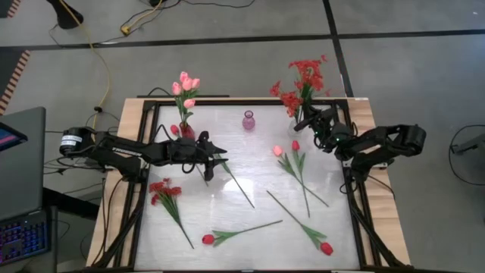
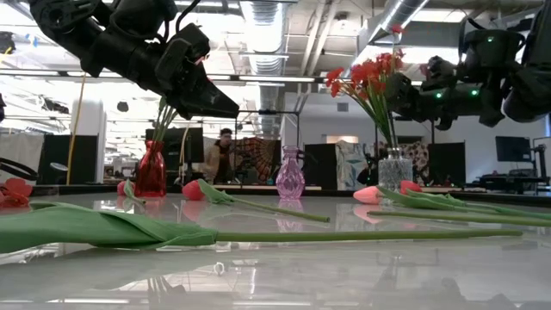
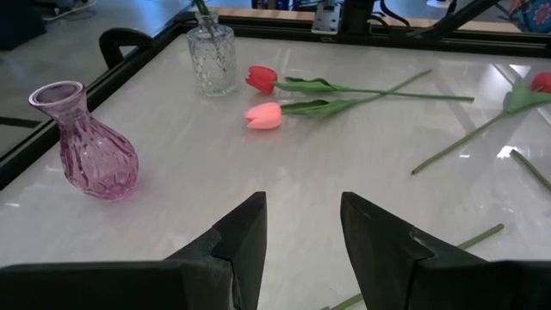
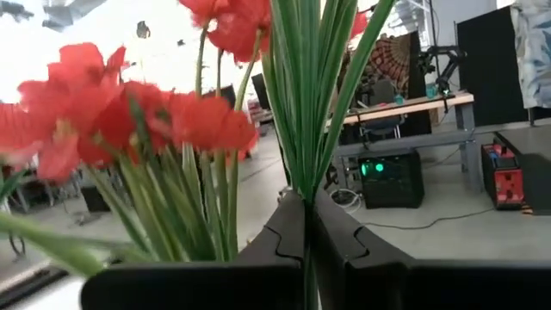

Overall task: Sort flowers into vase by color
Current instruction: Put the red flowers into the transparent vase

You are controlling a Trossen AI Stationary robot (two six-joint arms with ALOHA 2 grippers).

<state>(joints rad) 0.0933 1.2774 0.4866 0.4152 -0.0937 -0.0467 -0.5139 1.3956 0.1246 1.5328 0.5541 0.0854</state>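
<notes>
Right hand [image 4: 306,232] clenched on thin green stems of red blossom spray [image 1: 303,80], upper right of high view, above clear glass vase [image 3: 212,57]. Left hand [image 1: 220,158] released, left of centre over white counter [image 1: 250,174], beside red glass vase [image 2: 151,172] holding pale pink tulips [image 1: 185,85].

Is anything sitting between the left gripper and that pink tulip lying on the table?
Nothing visible. In the left wrist view only bare tabletop lies between the left gripper and the pink tulip; the purple vase stands off to one side.
</notes>
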